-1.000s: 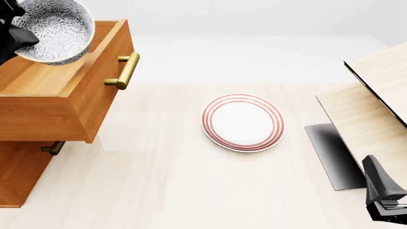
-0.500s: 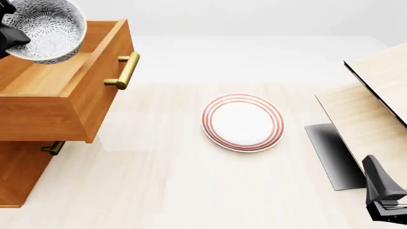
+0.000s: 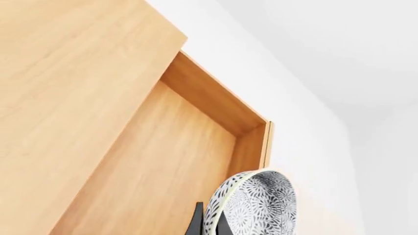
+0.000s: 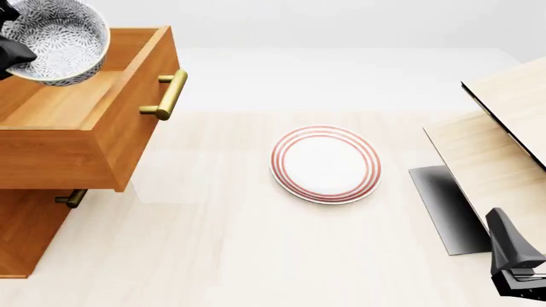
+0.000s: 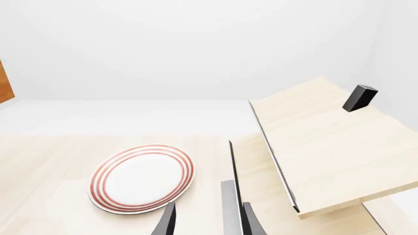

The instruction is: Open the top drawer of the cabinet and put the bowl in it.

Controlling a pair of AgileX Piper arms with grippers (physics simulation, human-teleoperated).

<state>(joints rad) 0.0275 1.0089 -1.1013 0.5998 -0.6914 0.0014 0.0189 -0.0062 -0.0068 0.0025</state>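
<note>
The left gripper [image 4: 10,51] clamps the blue-speckled white round bowl [image 4: 58,39] above the open orange-brown wooden top drawer [image 4: 81,109]; the right gripper [image 5: 207,221] idles, jaws parted.

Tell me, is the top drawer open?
Open: the top drawer is pulled out, its bare wooden floor showing, with the bowl held above it.

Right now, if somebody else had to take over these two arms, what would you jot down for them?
Left gripper: shut on the speckled bowl, held tilted above the inside of the top drawer.
Right gripper: open, empty, parked near the pale wood structure.
Cabinet: top drawer pulled out.
Red-ringed plate: on the table, untouched.
Done: drawer opened, bowl picked up and brought over it.
Left: lower the bowl into the drawer and let go.
</note>
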